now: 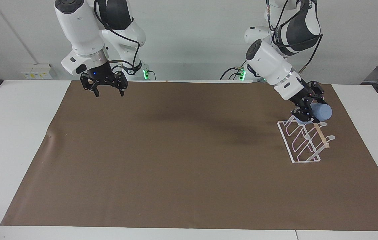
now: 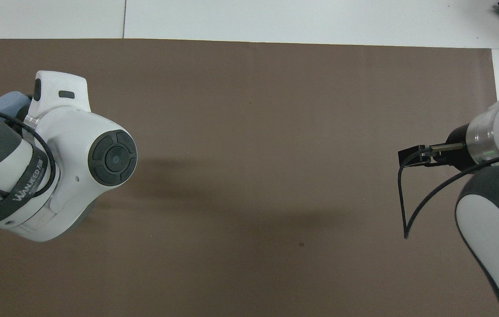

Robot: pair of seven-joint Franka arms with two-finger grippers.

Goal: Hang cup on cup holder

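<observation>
The light blue cup lies on its side in my left gripper, which is shut on it and holds it over the robot-side end of the white wire cup holder. The cup is above the holder's wooden rod; whether it touches a prong I cannot tell. In the overhead view only a bit of the cup shows past the left arm, and the holder is hidden under that arm. My right gripper is open and empty, raised over the brown mat's edge nearest the robots at the right arm's end.
A brown mat covers most of the white table. The cup holder stands on the mat near the left arm's end.
</observation>
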